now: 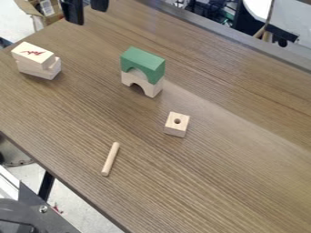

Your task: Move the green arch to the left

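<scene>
Lifting the green arch (143, 59), which sits on top of the plain arch (149, 86), we could topple that plain arch if our hand (87, 15), wide open and well behind it, pinches too low and grabs both.

This looks like a robotics lab or workshop. Black robot fingers (72, 12) hang over one end of a wood-grain bench (237, 150). Just beyond them is an open cardboard box (52, 14); well to their right in the view, dark equipment (206, 9) clutters the background. Far below them, bolted metal framework (30, 205) stands above pale, hard flooring (82, 205).
</scene>
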### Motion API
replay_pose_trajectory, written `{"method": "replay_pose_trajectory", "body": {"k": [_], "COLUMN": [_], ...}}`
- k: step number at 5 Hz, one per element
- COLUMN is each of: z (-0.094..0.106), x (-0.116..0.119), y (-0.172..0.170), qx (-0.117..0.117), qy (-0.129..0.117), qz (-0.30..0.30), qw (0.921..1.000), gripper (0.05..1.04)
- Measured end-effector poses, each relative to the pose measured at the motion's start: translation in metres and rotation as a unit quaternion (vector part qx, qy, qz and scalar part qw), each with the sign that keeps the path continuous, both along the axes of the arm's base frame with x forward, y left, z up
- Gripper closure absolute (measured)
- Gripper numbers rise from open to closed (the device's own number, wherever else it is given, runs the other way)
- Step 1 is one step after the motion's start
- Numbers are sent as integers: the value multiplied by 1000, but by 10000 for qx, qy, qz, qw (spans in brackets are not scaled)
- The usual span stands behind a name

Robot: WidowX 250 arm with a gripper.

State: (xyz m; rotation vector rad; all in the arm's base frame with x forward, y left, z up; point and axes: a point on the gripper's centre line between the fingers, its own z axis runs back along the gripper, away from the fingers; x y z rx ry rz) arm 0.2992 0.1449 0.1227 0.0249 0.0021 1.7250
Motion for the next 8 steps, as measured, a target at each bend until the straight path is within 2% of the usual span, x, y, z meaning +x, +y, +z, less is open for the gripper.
{"method": "replay_pose_trajectory", "body": {"k": [1,4,8], "z": [-12,-28,-30], "x": [8,18,23], "y": [-21,-47,-63], "qx": [-92,87,59], "qy": [-135,-309,-356], "qz": [232,466,332], "qw": [9996,9984,9988], "gripper": [85,85,85]}}
